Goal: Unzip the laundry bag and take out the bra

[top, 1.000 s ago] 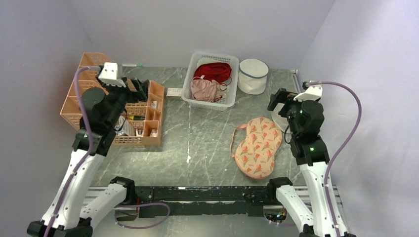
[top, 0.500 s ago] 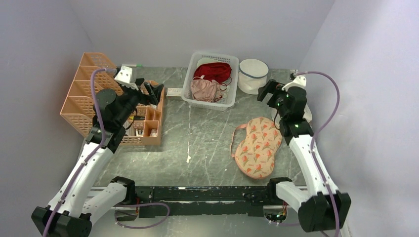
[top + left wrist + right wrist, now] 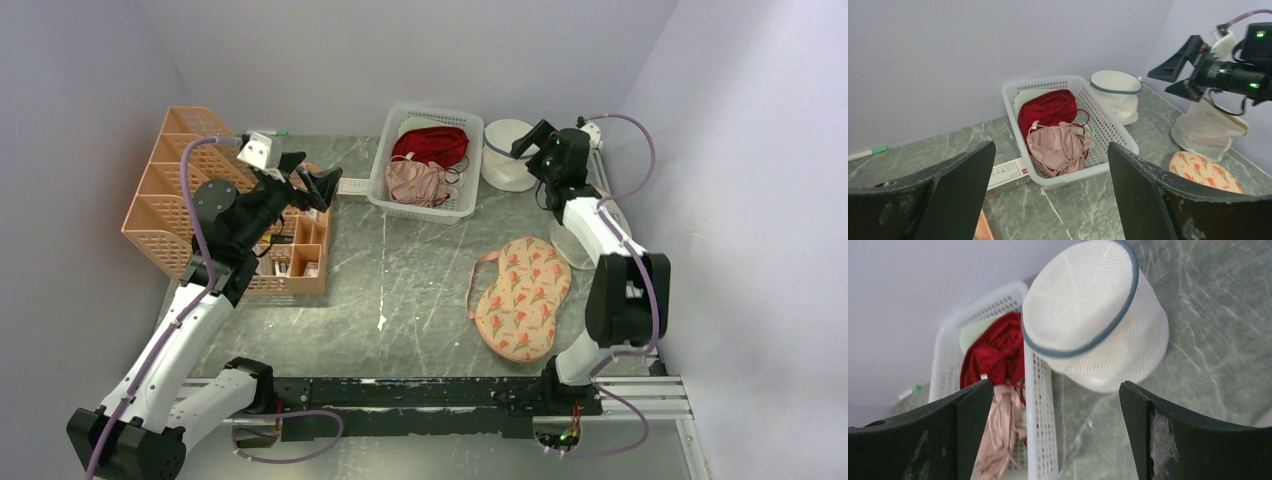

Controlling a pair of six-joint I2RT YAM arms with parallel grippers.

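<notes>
The laundry bag (image 3: 508,160) stands upper right by the back wall, just beside the white basket (image 3: 420,210). The right gripper (image 3: 527,142) hovers at its rim, jaws wide apart. The left gripper (image 3: 310,175), upper left, is equally spread. Bare tabletop (image 3: 400,290) fills mid-frame. Only the left wrist view clearly shows another mesh bag (image 3: 1207,131).

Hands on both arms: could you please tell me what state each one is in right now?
Left hand: open, holding nothing.
Right hand: open, holding nothing, facing the laundry bag.
</notes>
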